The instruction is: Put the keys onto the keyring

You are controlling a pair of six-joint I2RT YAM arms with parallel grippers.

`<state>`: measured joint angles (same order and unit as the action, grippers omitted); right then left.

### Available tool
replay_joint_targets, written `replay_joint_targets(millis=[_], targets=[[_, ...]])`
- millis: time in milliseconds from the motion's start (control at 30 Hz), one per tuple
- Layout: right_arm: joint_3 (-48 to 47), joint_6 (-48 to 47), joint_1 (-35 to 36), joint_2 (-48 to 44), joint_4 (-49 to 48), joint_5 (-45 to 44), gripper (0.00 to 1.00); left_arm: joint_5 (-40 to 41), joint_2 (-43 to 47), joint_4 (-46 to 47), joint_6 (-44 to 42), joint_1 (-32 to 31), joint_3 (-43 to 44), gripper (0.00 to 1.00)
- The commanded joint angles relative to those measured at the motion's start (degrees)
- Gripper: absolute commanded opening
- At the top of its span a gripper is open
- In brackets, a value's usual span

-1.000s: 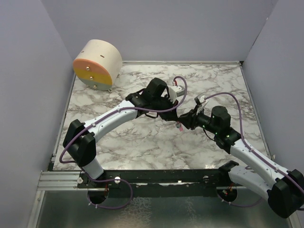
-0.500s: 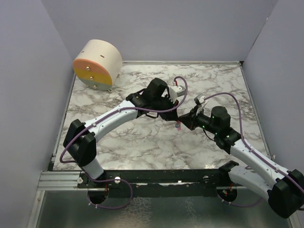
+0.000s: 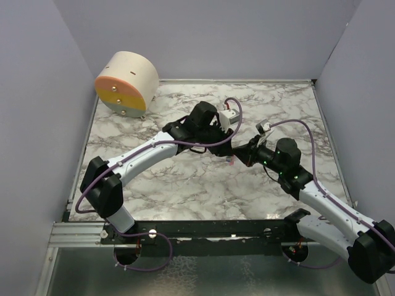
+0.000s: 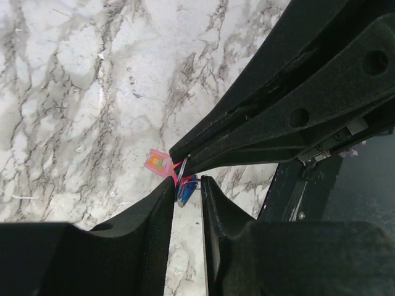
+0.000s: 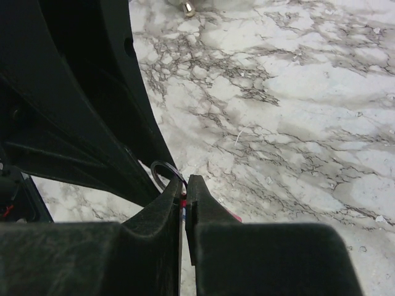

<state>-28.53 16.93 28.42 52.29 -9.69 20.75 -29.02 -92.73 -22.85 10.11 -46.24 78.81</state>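
Well to the right of the wooden drum (image 3: 126, 83) and nearer the arm bases, the two claws meet over the marble table (image 3: 185, 179); the right gripper (image 5: 184, 185), parted a second ago, now pinches the pink key (image 4: 158, 163) tight; the left gripper (image 4: 187, 180), shut before, has its jaws slightly apart around the keyring (image 4: 184, 190) (blue tag and thin ring between the pads, contact unclear); the meeting point has hardly moved.
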Motion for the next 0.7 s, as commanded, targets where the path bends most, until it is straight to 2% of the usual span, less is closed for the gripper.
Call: replay_joint_targets(millis=[0,400,667], targets=[[0.7,1.1,0.0,-1.1,-3.6,-1.6,0.01,7.0,6.2,5.5,2.5,-0.1,-3.0,0.26],[2.4,3.9,0.0,-3.5,-8.4,-1.3,0.01,23.8,27.1,35.9,11.7,0.6,-29.4,0.3],[4.3,8.2,0.0,-2.4,-20.3,4.1,0.01,22.4,27.9,47.9,14.0,0.5,-35.7,0.31]])
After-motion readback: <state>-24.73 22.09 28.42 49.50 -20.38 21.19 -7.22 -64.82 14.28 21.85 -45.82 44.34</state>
